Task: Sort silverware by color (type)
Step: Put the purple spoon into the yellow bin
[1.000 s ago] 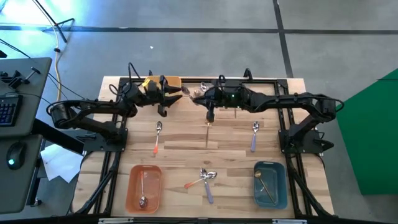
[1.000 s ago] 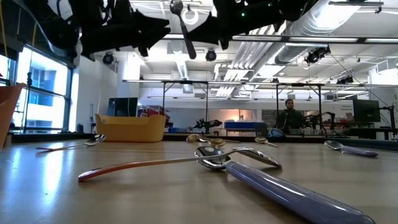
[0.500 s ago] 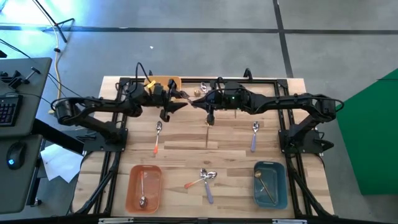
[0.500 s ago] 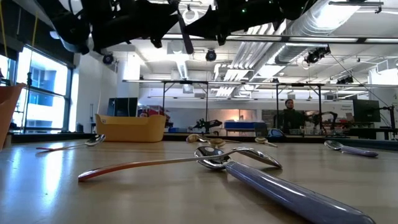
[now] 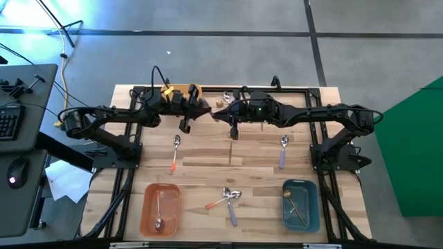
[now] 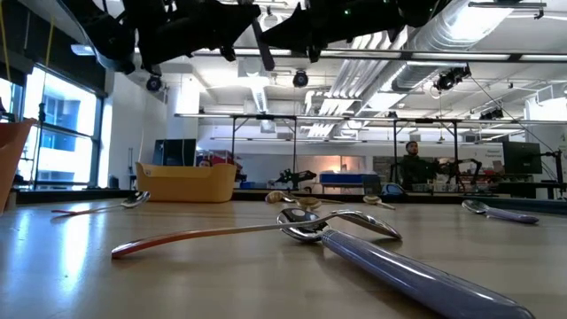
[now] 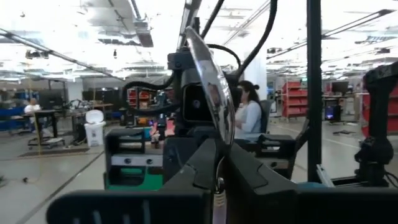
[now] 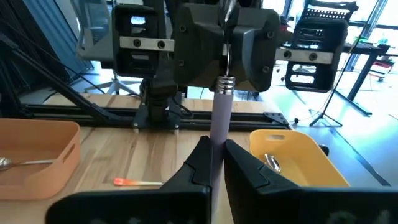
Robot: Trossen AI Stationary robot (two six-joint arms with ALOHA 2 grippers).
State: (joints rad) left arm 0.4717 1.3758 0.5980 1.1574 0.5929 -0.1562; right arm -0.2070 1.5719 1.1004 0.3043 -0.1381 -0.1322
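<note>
A lavender-handled spoon with a silver bowl hangs high over the table's far middle. My left gripper and my right gripper face each other there, both shut on it. On the table lie an orange-handled spoon, a gold spoon and a lavender-handled spoon. Two more spoons lie crossed near the front. More gold spoons lie at the far edge, under the arms. My left gripper pinches the spoon's metal neck between its two fingers, just above the handle's collar, coming level from the table's left. The bowl stands up past the fingers, clear of the table. My right gripper pinches the lavender handle between its two fingers, below the collar, coming level from the table's right. The handle runs up from the fingers to my left gripper. The spoon is lifted clear.
An orange bin at the front left holds a spoon, and a blue bin at the front right holds a gold one. A yellow bin stands at the far edge under my left arm. Bare wood lies between the spoons.
My left gripper has gone toward the table's right, up to my right gripper, and has shut on the spoon's neck. My right gripper has kept still with the spoon.
</note>
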